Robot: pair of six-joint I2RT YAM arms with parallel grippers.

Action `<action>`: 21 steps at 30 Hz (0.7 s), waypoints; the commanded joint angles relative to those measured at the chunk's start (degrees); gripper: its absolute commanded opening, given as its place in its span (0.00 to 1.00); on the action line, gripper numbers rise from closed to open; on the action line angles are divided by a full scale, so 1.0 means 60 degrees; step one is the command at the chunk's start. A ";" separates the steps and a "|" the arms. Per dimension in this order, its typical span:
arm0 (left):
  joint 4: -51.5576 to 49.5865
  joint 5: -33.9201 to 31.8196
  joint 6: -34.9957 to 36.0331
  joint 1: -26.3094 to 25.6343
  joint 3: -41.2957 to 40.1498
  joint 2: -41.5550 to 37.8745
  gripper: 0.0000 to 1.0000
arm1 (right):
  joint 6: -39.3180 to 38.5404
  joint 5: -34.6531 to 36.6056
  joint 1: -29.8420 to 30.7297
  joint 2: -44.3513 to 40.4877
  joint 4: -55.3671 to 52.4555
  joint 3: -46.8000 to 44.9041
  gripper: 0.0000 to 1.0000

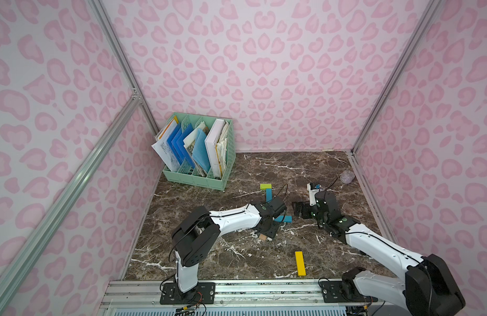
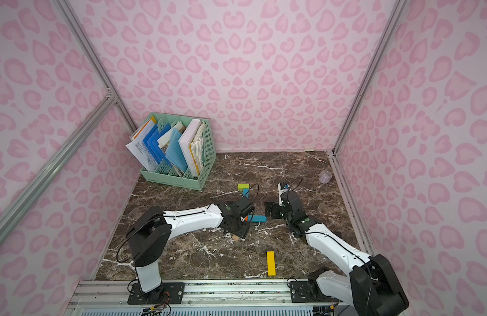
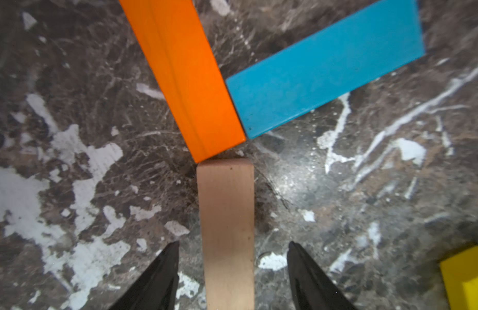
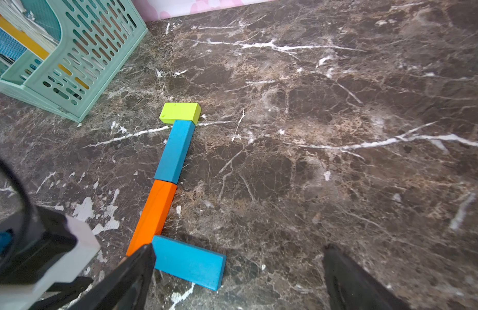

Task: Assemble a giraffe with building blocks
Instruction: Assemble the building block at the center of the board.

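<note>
Your left claw (image 3: 234, 243) straddles the tan block (image 3: 227, 214), released. Your right claw (image 4: 240, 247) gapes empty. The yellow block (image 1: 299, 263) lies at the tan block's four o'clock.

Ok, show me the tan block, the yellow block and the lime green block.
tan block (image 3: 227, 228), left wrist view, top face centre
yellow block (image 1: 300, 263), a top view, top face centre
lime green block (image 4: 181, 112), right wrist view, top face centre

Bright, even light, soft shadows. Top views bow at the edges. Left wrist view's blurry, slight sheen on the tabletop (image 3: 294, 185).
</note>
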 commanded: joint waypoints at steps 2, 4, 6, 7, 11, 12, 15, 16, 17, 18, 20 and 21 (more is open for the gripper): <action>-0.0278 -0.0361 -0.0020 -0.0039 0.0056 -0.1143 0.67 | 0.0230 0.0584 0.0586 -0.0097 -0.1042 0.0364 1.00; -0.0479 -0.0732 -0.0109 0.0038 -0.0072 -0.2162 0.67 | 0.0626 0.1101 0.1166 -0.0051 -0.1755 0.0516 1.00; -0.1023 -0.1452 -0.0422 0.0285 -0.0231 -0.3303 0.66 | 0.1051 0.0991 0.1822 0.0071 -0.2679 0.0728 1.00; -0.1230 -0.1534 -0.0386 0.0479 -0.0341 -0.3770 0.66 | 0.1380 0.0804 0.2083 0.0117 -0.3065 0.0812 1.00; -0.1658 -0.1236 0.0201 0.1788 -0.0994 -0.5415 0.68 | 0.3186 0.0236 0.3384 -0.0264 -0.4198 0.0469 0.90; -0.1763 -0.1227 0.0341 0.2106 -0.1113 -0.5725 0.68 | 0.3755 0.0178 0.3663 -0.0428 -0.4474 0.0322 0.86; -0.1763 -0.1123 0.0661 0.2890 -0.1539 -0.6462 0.68 | 0.5079 0.0254 0.4358 -0.0775 -0.5463 0.0113 0.81; -0.1732 -0.1059 0.0754 0.3106 -0.1671 -0.6612 0.68 | 0.5451 0.0418 0.4600 -0.0845 -0.5787 0.0121 0.80; -0.1662 -0.0952 0.0842 0.3303 -0.1820 -0.6744 0.68 | 0.5824 0.0598 0.4911 -0.0901 -0.6124 0.0135 0.79; -0.1630 -0.0880 0.0920 0.3501 -0.1952 -0.6839 0.68 | 0.6218 0.0716 0.5182 -0.0931 -0.6408 0.0143 0.78; -0.1564 -0.0779 0.1002 0.3719 -0.2128 -0.6936 0.68 | 0.6675 0.0678 0.5622 -0.0872 -0.6664 0.0120 0.78; -0.1519 -0.0740 0.0992 0.3804 -0.2212 -0.6977 0.68 | 0.6949 0.0630 0.5810 -0.0780 -0.6776 0.0099 0.78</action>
